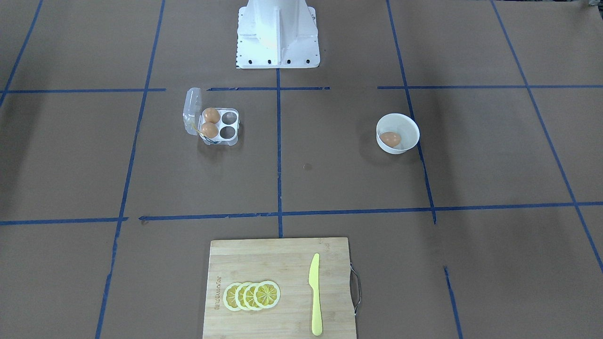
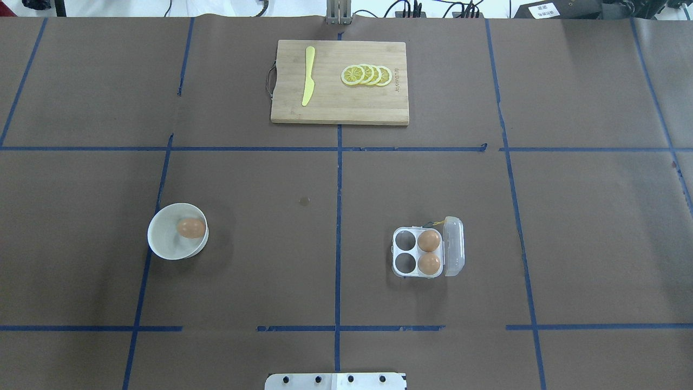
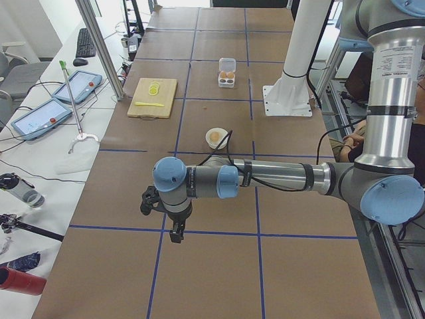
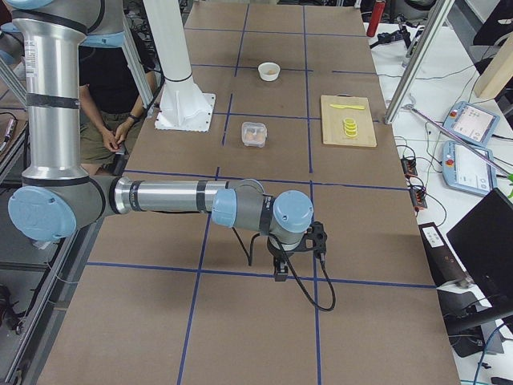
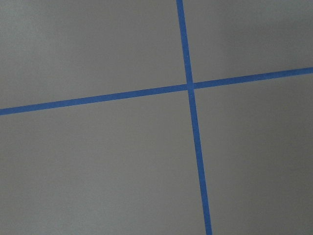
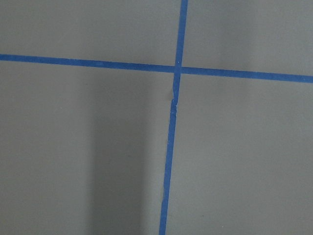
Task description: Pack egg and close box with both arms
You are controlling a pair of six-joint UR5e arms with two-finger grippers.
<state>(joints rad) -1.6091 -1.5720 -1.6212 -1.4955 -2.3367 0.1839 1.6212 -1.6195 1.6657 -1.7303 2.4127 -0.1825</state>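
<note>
Lift the egg (image 2: 191, 228) softly from the bowl (image 2: 165, 242) into the box (image 2: 416, 252); left fingers (image 3: 176, 235), right fingers (image 4: 280, 273): can't tell if apart.

table (image 2: 243, 162): brown, blue tape grid (image 2: 338, 179) | on it: box (image 2: 453, 246), white bowl (image 2: 165, 241), cutting board (image 2: 335, 111), pedestal (image 1: 278, 37)

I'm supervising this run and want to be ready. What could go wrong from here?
The egg lies loose in the white bowl; a grasp might roll it or tip the bowl. The box looks light; pushing its open lid could slide it. The yellow string might catch under the lid.
</note>
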